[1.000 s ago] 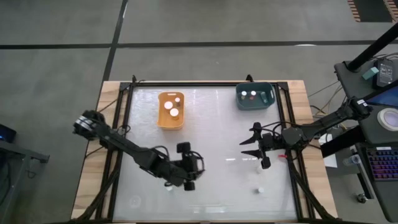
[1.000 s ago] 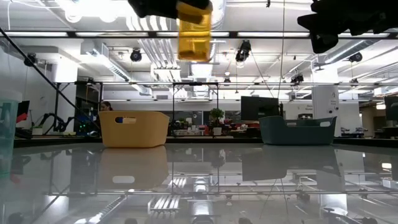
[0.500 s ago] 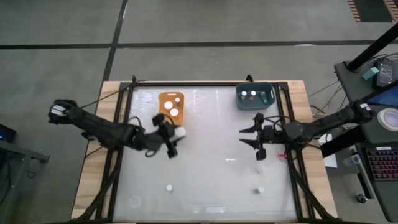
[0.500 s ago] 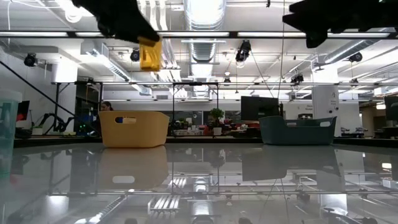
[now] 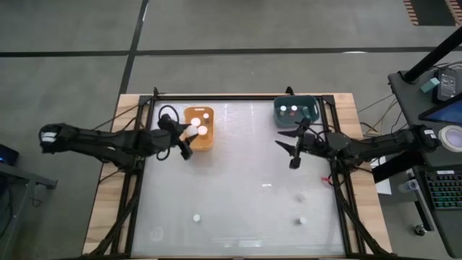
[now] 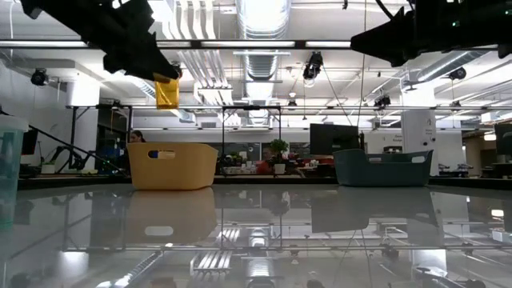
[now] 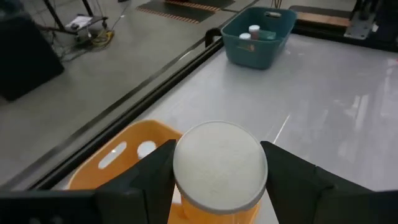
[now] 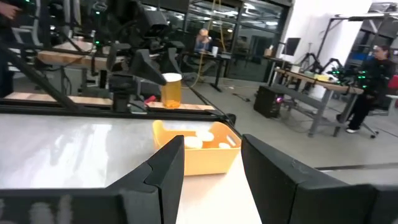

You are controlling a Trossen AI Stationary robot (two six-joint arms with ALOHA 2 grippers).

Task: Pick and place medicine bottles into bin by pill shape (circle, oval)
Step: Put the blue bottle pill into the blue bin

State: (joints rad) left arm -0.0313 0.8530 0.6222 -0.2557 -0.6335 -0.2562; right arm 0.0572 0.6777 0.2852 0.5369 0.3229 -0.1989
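- While the left gripper [image 5: 184, 141] hangs above the bench [image 5: 238, 188] just beside the orange bin [image 5: 199, 128], at the bin's side nearest the left arm, its jaws are closed on an orange-tinted medicine bottle [image 6: 166, 92] with a white cap [image 7: 219, 163]; the bottle sits upright in the grip, raised clear of the bin's rim.
- Orange bin: holds three white-capped bottles [image 5: 198, 124], seen from above.
- Teal bin [image 5: 296, 111]: well apart from the orange bin, along the same far edge of the bench; white-capped bottles [image 5: 289, 110] inside.
- Right gripper [image 5: 294, 149]: raised above the bench, well apart from the orange bin and just in front of the teal bin; jaws partly open, holding nothing.
- Loose bottles: three small white caps on the bench, well apart from the orange bin toward the near edge, one [image 5: 195, 217] on the left arm's side and two [image 5: 302, 220] on the right arm's side.
- A person [image 8: 374, 87] stands in the room beyond the bench.
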